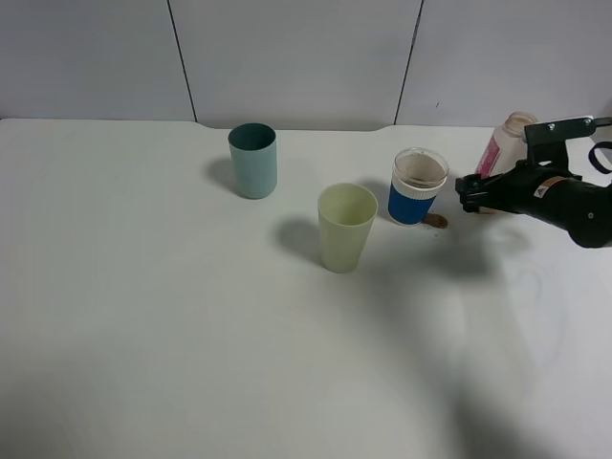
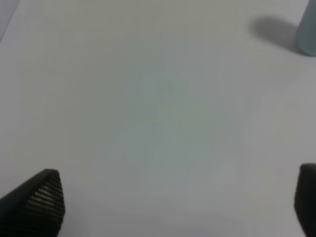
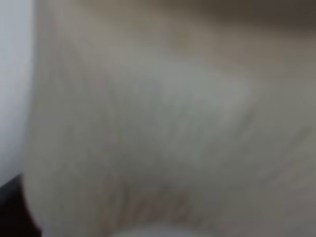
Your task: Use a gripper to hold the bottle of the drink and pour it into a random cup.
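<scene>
— Is your right gripper (image 1: 467,194) holding anything?
— You can't tell: its jaws show only as a dark mass, and its wrist view is a blur. The bottle of the drink (image 1: 510,137) stands upright just behind its arm, and the cup (image 1: 418,186) sits just ahead of its tips. Your left gripper (image 2: 177,200) is spread wide above the table (image 2: 148,98).

No readable text is showing anywhere; the bottle of the drink (image 1: 504,143) is carrying a pink-red label, though any print on it is perhaps too blurred to read.
</scene>
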Robot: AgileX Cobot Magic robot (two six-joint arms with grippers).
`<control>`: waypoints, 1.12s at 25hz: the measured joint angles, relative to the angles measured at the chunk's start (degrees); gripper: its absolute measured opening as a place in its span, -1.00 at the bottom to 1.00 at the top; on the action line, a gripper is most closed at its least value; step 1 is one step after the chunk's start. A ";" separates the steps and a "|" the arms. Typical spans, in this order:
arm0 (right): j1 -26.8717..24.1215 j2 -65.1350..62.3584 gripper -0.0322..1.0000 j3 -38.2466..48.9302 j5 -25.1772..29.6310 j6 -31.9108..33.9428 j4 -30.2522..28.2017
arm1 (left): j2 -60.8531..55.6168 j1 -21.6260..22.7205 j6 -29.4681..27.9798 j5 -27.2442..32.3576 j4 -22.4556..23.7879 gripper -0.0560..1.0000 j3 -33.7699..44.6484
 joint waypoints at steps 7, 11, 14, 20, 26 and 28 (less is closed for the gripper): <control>0.00 -11.94 0.89 0.13 8.48 -0.25 0.57 | 0.00 0.00 0.00 0.00 0.00 0.86 0.00; 0.00 -20.04 0.89 0.19 14.19 -0.25 0.61 | 0.00 0.00 0.00 0.00 0.00 0.86 0.00; 0.00 -26.71 0.89 0.24 17.63 0.37 0.61 | 0.00 0.00 0.00 0.00 0.00 0.86 0.00; 0.00 -41.33 0.89 0.24 27.24 2.33 1.00 | 0.00 0.00 0.00 0.00 0.00 0.86 0.00; 0.00 -57.20 0.89 0.24 36.63 2.16 2.33 | 0.00 0.00 0.00 0.00 0.00 0.86 0.00; 0.00 -62.35 0.89 0.24 39.27 2.11 3.05 | 0.00 0.00 0.00 0.00 0.00 0.86 0.00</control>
